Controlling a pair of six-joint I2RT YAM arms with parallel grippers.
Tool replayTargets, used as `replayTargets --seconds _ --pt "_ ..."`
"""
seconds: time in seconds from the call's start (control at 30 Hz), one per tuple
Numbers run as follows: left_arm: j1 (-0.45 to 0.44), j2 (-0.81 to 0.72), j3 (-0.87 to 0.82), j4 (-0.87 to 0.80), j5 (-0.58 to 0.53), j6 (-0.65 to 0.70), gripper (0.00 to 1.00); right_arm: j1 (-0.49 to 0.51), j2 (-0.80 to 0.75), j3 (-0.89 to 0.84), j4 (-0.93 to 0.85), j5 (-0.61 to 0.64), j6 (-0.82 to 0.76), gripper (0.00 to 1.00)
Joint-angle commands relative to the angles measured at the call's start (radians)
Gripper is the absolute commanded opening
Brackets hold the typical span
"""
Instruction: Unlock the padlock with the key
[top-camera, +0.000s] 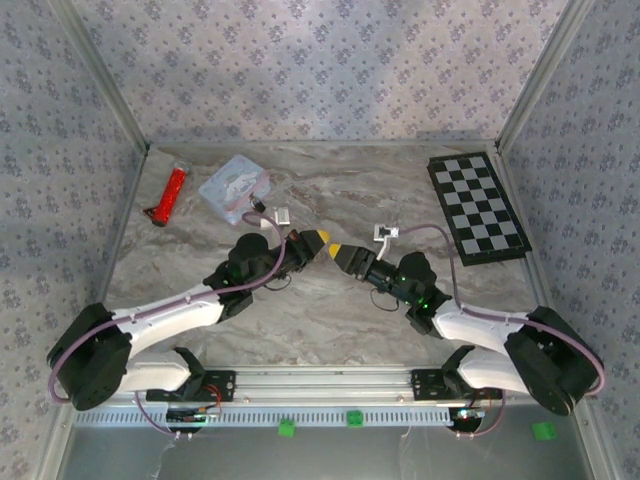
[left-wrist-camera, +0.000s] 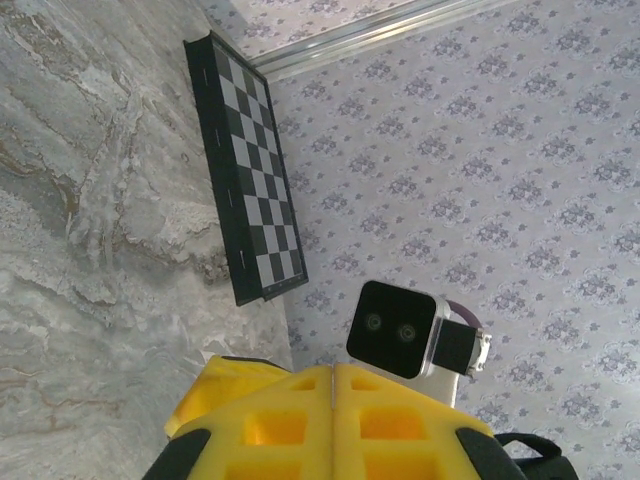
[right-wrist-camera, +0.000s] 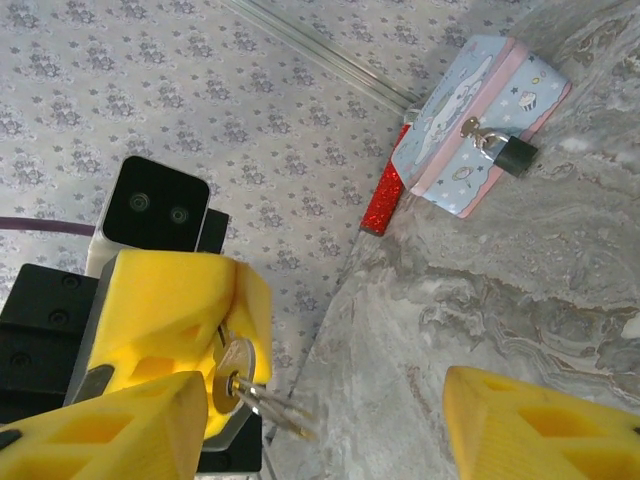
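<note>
At ten o'clock on the desk (top-camera: 330, 330), the red stick-like tool (top-camera: 170, 193) is lying close to the left wall. Just beside it, toward eleven o'clock, the pastel blue tin (top-camera: 235, 183) is sitting flat. The padlock (right-wrist-camera: 512, 155) is hanging from the hasp on the tin's side, and in the right wrist view its shackle looks closed, so I am judging the lock not yet opened.

Near the middle of the desk, the left gripper (top-camera: 315, 240) is pointing toward three o'clock. Its yellow fingers are pressing together with no gap along the seam. The key (right-wrist-camera: 237, 360) is poking out at that gripper's tip, which appears to be pinching it by the blade, though the contact itself is partly hidden. Facing it almost tip to tip, the right gripper (top-camera: 338, 250) is pointing toward ten o'clock with its jaws standing wide and holding nothing. The key is sitting just beside one of its fingers; whether they are touching I cannot tell.

At two o'clock the chessboard (top-camera: 478, 207) is lying by the right wall, well apart from the work.

The key is off the desk and in hand, and that looks like the only step done. The padlock is well apart from both grippers, so bringing the key over, seating it in the keyhole and turning it are all waiting.
</note>
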Motion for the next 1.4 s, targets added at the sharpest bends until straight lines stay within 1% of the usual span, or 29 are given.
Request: replayTargets --seconds 0.0,0.17,0.3,0.5,0.7,0.8,1.37 --pt "-0.006 0.014 0.031 0.054 0.026 -0.015 0.0 -0.013 0.042 0.032 0.127 -0.044 0.055 0.59" --pt "-0.005 0.026 0.021 0.076 0.029 -0.025 0.0 -0.024 0.107 0.051 0.217 -0.087 0.107 0.49" --pt "-0.004 0.023 0.014 0.065 0.023 -0.025 0.0 -0.023 0.112 0.051 0.215 -0.086 0.099 0.41" --pt "0.01 0.014 -0.002 0.049 0.013 -0.028 0.0 -0.023 0.082 0.044 0.183 -0.077 0.081 0.33" --pt "0.021 0.001 -0.015 0.031 -0.001 -0.026 0.0 -0.026 0.06 0.038 0.161 -0.071 0.077 0.28" --pt "0.029 -0.016 -0.027 0.009 -0.014 -0.023 0.0 -0.031 0.069 0.049 0.175 -0.09 0.092 0.25" --pt "0.05 -0.065 -0.061 -0.024 -0.024 -0.011 0.0 -0.013 0.159 0.131 0.201 -0.173 0.139 0.2"
